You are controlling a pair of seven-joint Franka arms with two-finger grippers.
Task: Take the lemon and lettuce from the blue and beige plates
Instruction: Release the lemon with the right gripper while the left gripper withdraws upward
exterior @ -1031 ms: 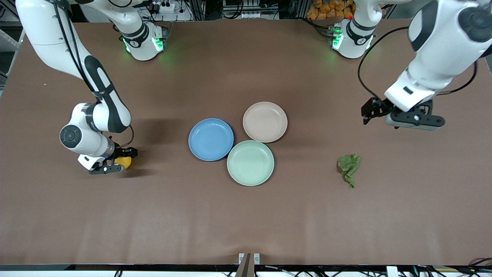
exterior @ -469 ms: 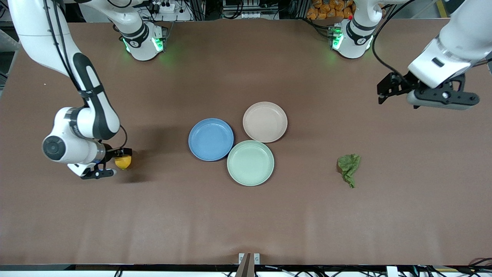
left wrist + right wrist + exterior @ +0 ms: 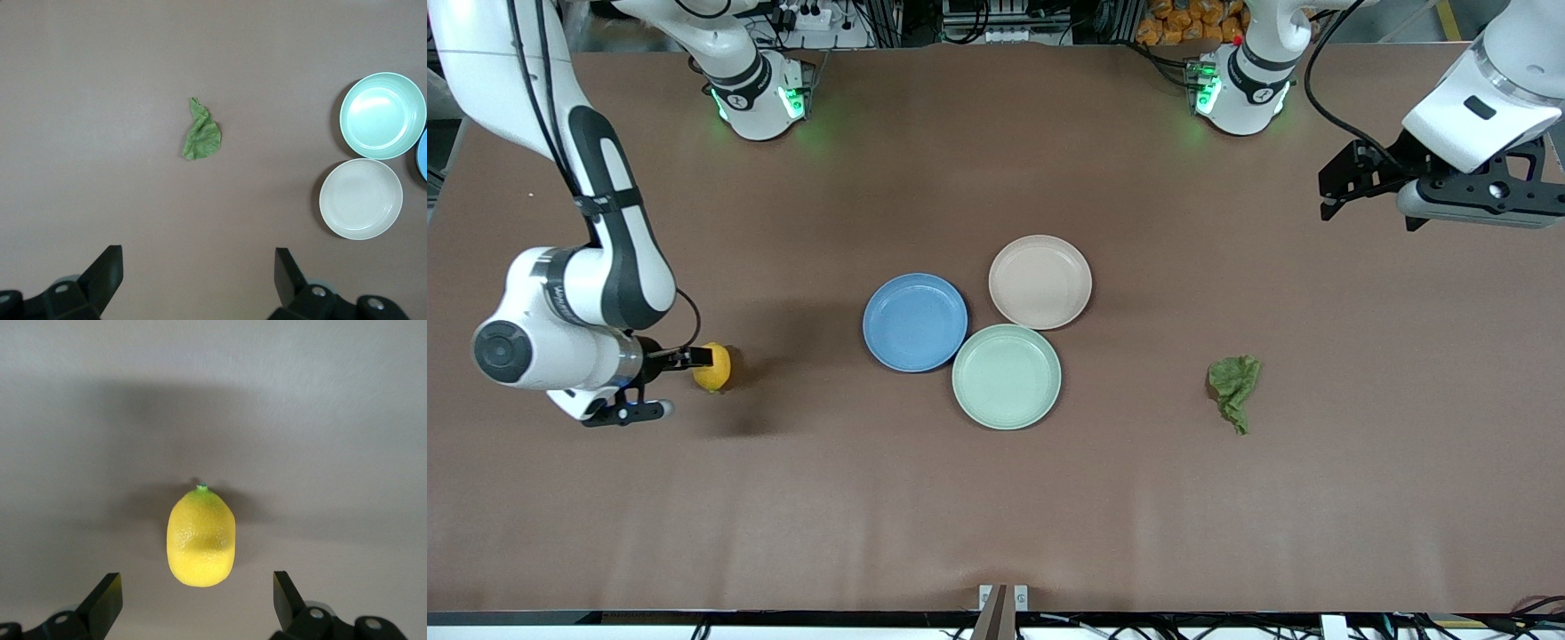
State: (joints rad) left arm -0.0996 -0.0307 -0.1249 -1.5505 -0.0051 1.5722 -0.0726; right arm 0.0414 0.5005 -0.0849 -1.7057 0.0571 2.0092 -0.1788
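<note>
Toward the right arm's end of the surface (image 3: 996,516) we see the lemon (image 3: 712,367) lying bare on the brown cover, well apart from the plates. Our right hand (image 3: 660,384) hangs just beside and above it with its fingers (image 3: 101,600) spread wide and nothing between them; in the right wrist view the lemon (image 3: 201,537) sits between the two fingertips but below them, untouched. Near the middle of the surface we find three plates clustered so that their rims touch or nearly touch: the blue plate (image 3: 915,322), the beige plate (image 3: 1040,282) and a mint-green plate (image 3: 1007,376), the last nearest the front camera. All three are bare. The lettuce (image 3: 1234,388) lies flat on the surface toward the left arm's end, well apart from the plates. Our left hand (image 3: 1449,191) is raised high over that end of the surface, fingers (image 3: 105,272) open and holding nothing.
</note>
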